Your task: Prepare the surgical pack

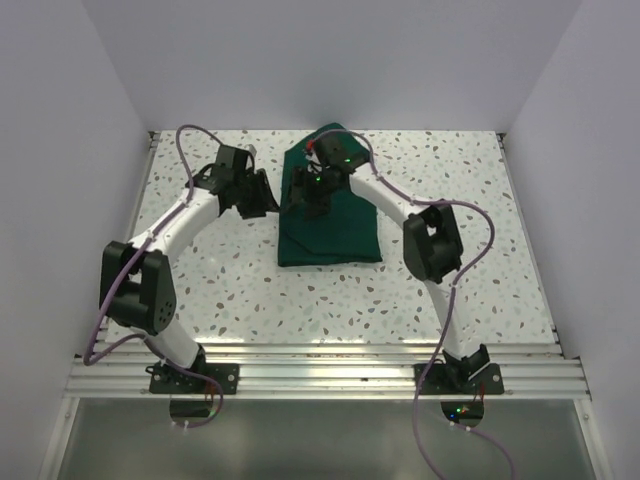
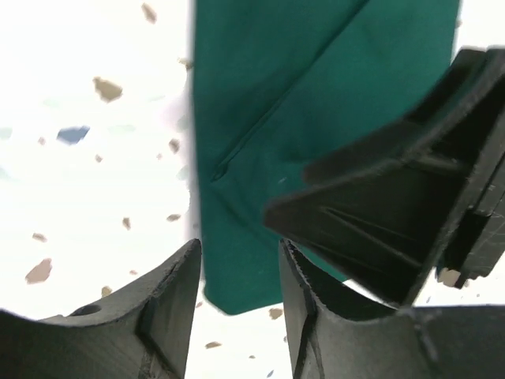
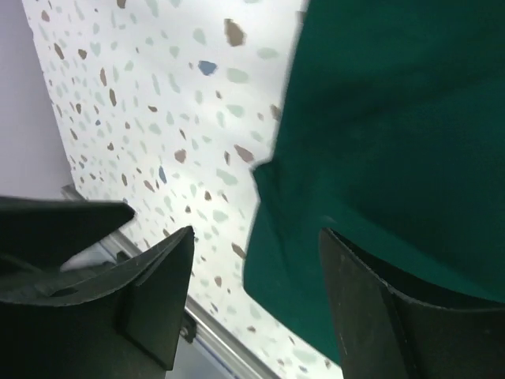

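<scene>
1. Your left gripper (image 2: 239, 246) has its jaws apart by a moderate gap, with nothing clamped between them. Straight ahead through that gap you see the left edge and a corner of the surgical pack (image 1: 335, 225). Whether a fingertip touches the cloth cannot be told.
2. Your right gripper (image 3: 256, 233) stands wider open and is also empty. A corner of the pack lies below, between its fingers, and the cloth spreads on under the right-hand one.
3. The pack is a folded rectangular bundle of dark green cloth lying flat on the speckled table (image 1: 480, 200). It sits directly beneath the right gripper and just to the right of the left one.
4. Mind the crowding: in the left wrist view, a right gripper finger (image 2: 379, 213) juts in over the cloth, close ahead of the left gripper's right-hand finger.
5. Purple cables (image 1: 185, 150) loop along both arms. A metal rail (image 3: 213, 339) borders the table on the right gripper's left.
</scene>
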Robot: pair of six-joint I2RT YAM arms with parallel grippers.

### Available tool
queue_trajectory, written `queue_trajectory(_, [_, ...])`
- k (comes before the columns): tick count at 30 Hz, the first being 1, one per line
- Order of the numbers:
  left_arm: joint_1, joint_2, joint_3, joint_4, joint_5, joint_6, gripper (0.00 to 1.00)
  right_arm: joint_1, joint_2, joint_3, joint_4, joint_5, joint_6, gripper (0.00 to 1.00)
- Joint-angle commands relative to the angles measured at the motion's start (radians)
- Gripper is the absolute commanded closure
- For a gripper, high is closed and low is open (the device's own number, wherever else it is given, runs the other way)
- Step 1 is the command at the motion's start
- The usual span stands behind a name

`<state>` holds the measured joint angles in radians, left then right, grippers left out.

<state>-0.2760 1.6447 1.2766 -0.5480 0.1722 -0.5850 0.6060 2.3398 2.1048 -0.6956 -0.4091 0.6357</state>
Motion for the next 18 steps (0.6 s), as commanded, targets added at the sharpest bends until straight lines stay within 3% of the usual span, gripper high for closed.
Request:
queue_trajectory(1, [-0.003,0.047,0.079,0.025,0.076,-0.010,0.56,-0.159,-0.212,-0.156,0.026,-0.100,0.010,0.33])
queue_trajectory(4, [-0.011,0.104,0.089,0.069,0.179,-0.041,0.70,-0.257,-0.289,-0.289,0.057,-0.117,0.019,0.47])
queue_trajectory(7, [-0.015,0.139,0.099,0.126,0.228,-0.068,0.81,-0.325,-0.316,-0.353,0.073,-0.117,-0.040,0.51])
queue_trajectory(10, [-0.015,0.184,0.151,0.183,0.234,-0.038,0.78,-0.345,-0.298,-0.312,0.047,0.004,-0.149,0.47])
queue_trajectory(13, [-0.011,0.245,0.178,0.336,0.334,0.016,0.74,-0.354,-0.234,-0.278,0.122,-0.045,-0.189,0.49])
queue_trajectory(18, [-0.009,0.456,0.361,0.372,0.435,0.019,0.83,-0.359,-0.113,-0.207,0.176,-0.137,-0.156,0.79])
